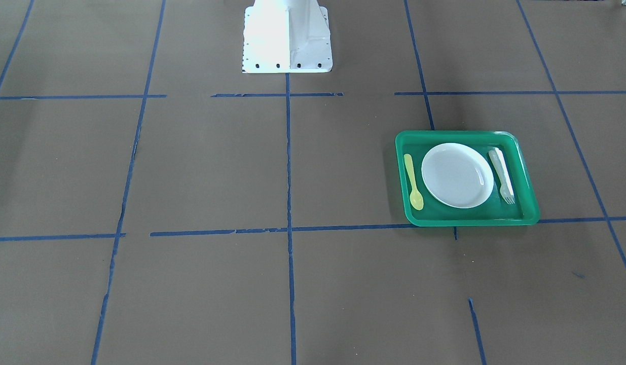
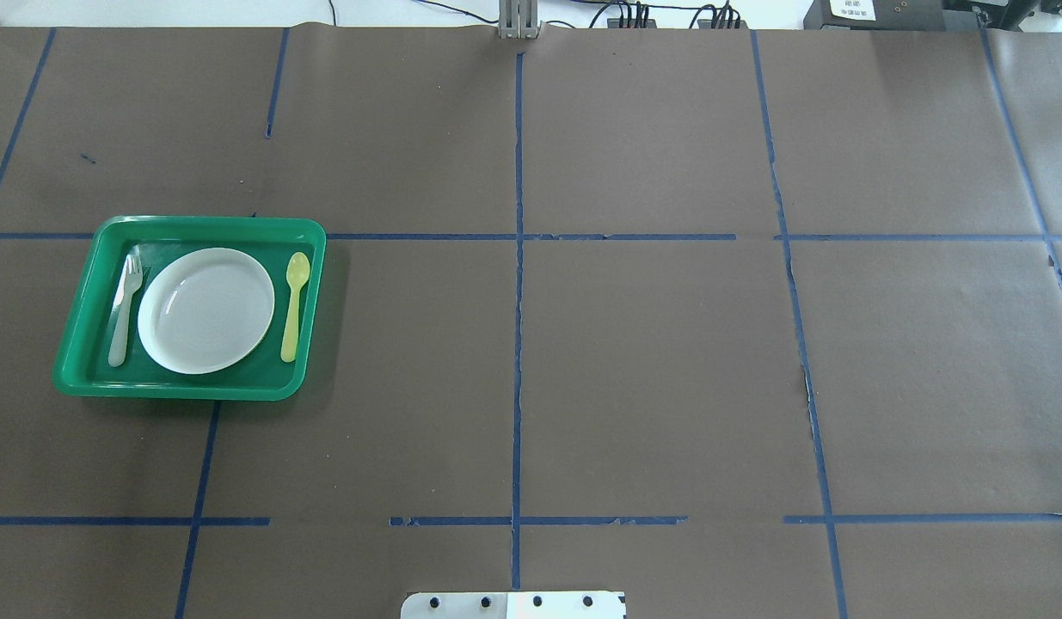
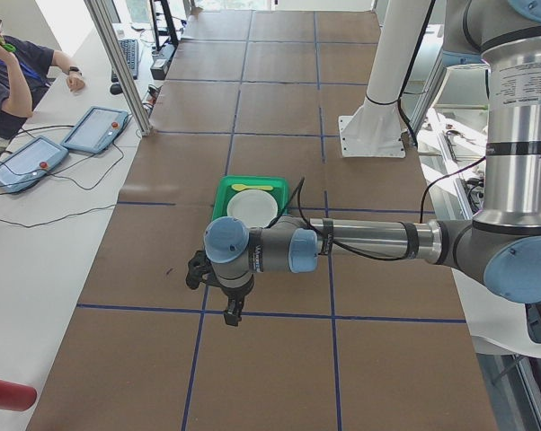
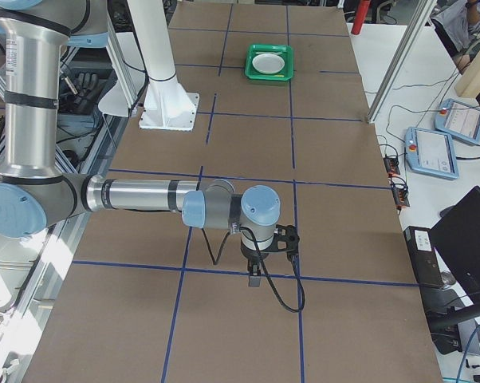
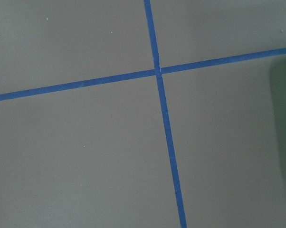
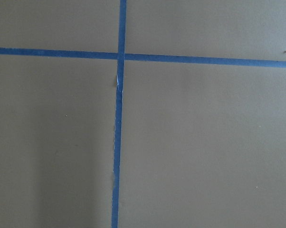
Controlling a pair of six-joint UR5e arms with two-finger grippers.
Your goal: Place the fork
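1. Seemingly idle, the left gripper point(image 3: 228, 307) is hanging near the tray point(image 2: 204, 222), the right gripper point(image 4: 256, 273) well apart from it; I cannot tell whether either is open or closed.
2. Fork point(image 2: 125, 305) is lying in the tray, just beside the plate point(image 2: 205, 309); placing is looking done.
3. Next is likely calling only for keeping clear.

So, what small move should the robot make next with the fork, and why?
Probably none: I would move nothing. The fork already lies flat in the green tray, beside the white plate, on the side opposite the yellow spoon. The left gripper hangs above the bare table, just beside the tray, so the placing looks done.
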